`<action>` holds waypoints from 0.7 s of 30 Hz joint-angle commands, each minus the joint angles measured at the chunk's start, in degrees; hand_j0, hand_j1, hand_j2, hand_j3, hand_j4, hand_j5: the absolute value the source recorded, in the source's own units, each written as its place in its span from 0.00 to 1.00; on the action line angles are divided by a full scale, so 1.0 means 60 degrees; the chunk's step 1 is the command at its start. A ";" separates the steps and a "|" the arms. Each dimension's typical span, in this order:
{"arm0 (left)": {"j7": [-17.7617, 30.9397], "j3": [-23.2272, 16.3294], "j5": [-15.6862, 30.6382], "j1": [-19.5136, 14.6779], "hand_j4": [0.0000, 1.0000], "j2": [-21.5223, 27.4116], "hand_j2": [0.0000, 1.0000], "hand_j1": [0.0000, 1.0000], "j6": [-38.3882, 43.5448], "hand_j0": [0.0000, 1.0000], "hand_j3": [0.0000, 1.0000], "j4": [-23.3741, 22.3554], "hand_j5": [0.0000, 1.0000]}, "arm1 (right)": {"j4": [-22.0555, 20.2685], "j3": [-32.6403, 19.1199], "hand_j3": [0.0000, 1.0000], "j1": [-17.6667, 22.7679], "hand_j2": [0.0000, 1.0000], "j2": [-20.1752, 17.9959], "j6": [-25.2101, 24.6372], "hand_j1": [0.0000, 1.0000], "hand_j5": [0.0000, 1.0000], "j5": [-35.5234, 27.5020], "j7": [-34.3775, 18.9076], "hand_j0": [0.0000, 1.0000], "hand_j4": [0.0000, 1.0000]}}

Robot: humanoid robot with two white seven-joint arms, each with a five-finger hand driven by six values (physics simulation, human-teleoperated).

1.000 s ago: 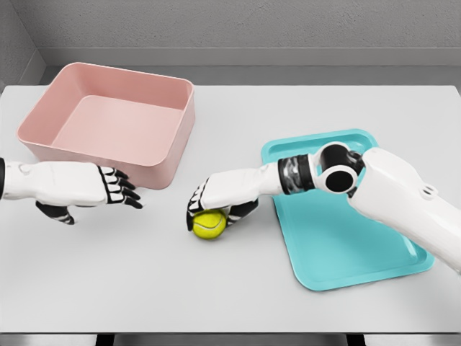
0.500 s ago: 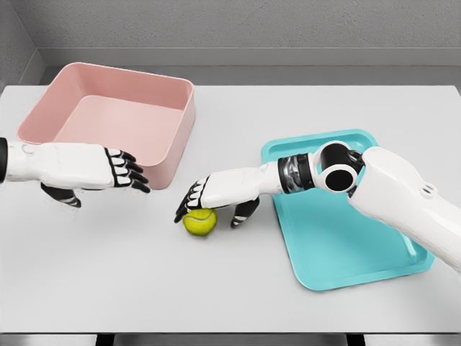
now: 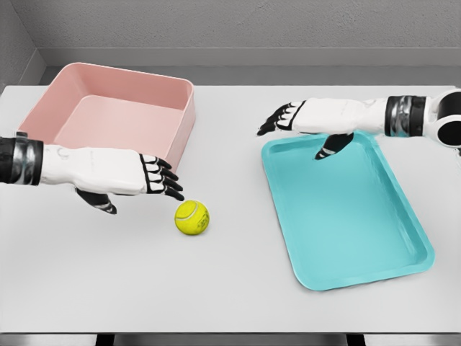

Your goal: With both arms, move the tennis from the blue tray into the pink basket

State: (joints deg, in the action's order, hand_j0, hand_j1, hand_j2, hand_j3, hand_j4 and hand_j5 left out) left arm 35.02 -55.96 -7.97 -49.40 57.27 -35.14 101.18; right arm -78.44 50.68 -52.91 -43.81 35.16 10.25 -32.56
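Tennis ball [image 3: 191, 217] lies loose on tabletop [image 3: 216, 288], round, no long axis. Left hand [image 3: 119, 175] at its 9–10 o'clock, fingers spread, empty. Right hand [image 3: 306, 119] spread over blue tray [image 3: 425, 256] at 2 o'clock. Pink basket [image 3: 184, 130] at 11.

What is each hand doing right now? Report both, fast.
Left hand: open, holding nothing, fingertips just short of the tennis ball.
Right hand: open, holding nothing, above the blue tray's far edge.
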 commanded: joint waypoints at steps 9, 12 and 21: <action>-0.0004 -0.0414 0.0244 -0.0439 1.00 -0.2015 1.00 1.00 0.0363 1.00 1.00 -0.0135 1.00 | 0.0519 -0.0756 1.00 0.0337 1.00 -0.1488 -0.0027 1.00 1.00 -0.0083 0.1764 1.00 1.00; -0.0004 -0.0355 0.0303 -0.0410 1.00 -0.1957 1.00 1.00 0.0599 1.00 1.00 -0.0530 1.00 | 0.0505 -0.0756 1.00 0.0703 1.00 -0.1458 -0.0027 1.00 1.00 -0.0083 0.1852 1.00 1.00; -0.0004 -0.0707 -0.0429 -0.0381 1.00 -0.1854 1.00 1.00 0.1345 1.00 1.00 -0.0780 1.00 | 0.0548 -0.0756 1.00 0.0732 1.00 -0.1458 -0.0027 1.00 1.00 -0.0083 0.1852 1.00 1.00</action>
State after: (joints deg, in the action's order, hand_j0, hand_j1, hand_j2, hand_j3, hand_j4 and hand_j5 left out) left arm 35.02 -59.69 -9.66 -51.68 46.17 -27.90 96.46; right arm -75.22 46.17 -48.52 -52.50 35.11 10.12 -21.46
